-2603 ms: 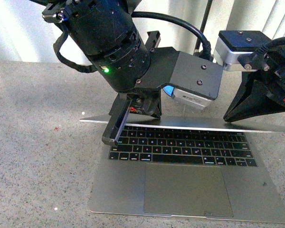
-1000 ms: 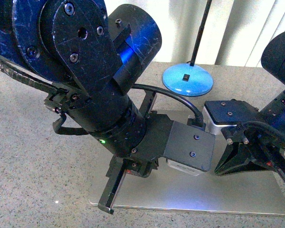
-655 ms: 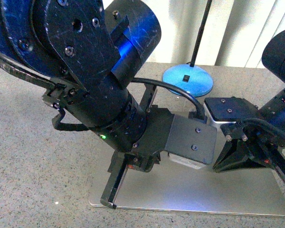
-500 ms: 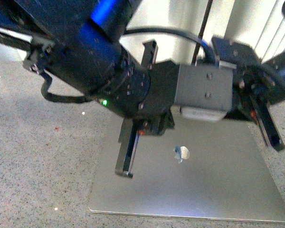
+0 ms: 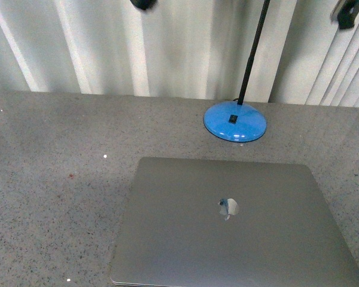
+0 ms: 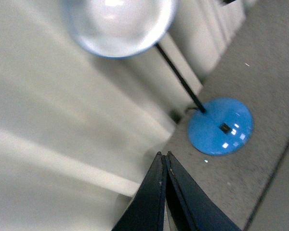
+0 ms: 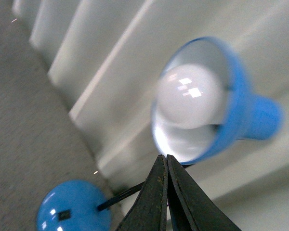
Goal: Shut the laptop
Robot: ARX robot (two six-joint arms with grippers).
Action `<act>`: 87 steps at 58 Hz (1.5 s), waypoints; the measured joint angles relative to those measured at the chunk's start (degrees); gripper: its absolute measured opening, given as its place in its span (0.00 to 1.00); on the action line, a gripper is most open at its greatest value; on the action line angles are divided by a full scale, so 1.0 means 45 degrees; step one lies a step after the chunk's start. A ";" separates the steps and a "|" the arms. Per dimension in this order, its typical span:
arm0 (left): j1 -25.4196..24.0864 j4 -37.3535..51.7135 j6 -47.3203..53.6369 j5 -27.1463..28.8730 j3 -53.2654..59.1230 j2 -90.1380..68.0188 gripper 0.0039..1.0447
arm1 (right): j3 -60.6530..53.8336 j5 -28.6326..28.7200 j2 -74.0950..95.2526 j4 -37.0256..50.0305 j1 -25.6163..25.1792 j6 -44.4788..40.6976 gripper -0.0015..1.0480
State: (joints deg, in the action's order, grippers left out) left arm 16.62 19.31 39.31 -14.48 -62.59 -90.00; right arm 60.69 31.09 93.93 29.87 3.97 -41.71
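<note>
On grey speckled counter (image 5: 48,179): slim silver-grey metal laptop (image 5: 227,239), shut flat; rigid, slick, best pressed from lid. Left gripper (image 6: 164,156), right gripper (image 7: 164,159) pinched closed, empty.

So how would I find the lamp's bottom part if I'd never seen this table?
Find the grey speckled table by the white curtain. Behind the closed silver laptop sits the lamp base, a round, bright blue disc with a thin black pole rising from it.
</note>
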 joint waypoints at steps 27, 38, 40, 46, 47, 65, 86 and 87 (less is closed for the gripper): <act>-0.3274 0.0083 -0.7791 0.3060 0.2953 0.4940 0.03 | -0.1715 -0.5445 -0.3628 0.0131 -0.0457 0.6377 0.03; -0.3745 0.1739 -0.8548 0.3303 0.6577 0.6669 0.03 | -0.4964 -0.6936 -0.5702 0.0204 -0.0899 0.8752 0.03; -0.3740 0.1899 -0.8568 0.3269 0.6946 0.6853 0.03 | -0.5547 -0.6907 -0.5940 0.0427 -0.0894 0.8869 0.03; -0.3657 0.2399 -0.8602 0.3177 0.8155 0.7538 0.03 | -0.6824 -0.6902 -0.6562 0.0952 -0.0894 0.9010 0.03; -0.3657 0.2472 -0.8607 0.3177 0.8349 0.7664 0.03 | -0.7057 -0.6902 -0.6693 0.1039 -0.0894 0.9034 0.03; -0.3691 0.3007 -0.8709 0.3220 1.0846 0.9534 0.03 | -0.9889 -0.6907 -0.8714 0.1768 -0.0889 0.9092 0.03; -0.3691 0.2526 -0.8718 0.3220 1.2444 1.1676 0.03 | -1.1778 -0.6902 -1.1011 0.1399 -0.0884 0.9097 0.03; -0.3691 0.2467 -0.8718 0.3220 1.2512 1.1803 0.03 | -1.1856 -0.6902 -1.1152 0.1345 -0.0884 0.9102 0.03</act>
State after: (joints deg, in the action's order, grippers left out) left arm 0.01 30.41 0.08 0.01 -6.28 -36.88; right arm 7.33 0.03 43.75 35.92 -0.01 -0.75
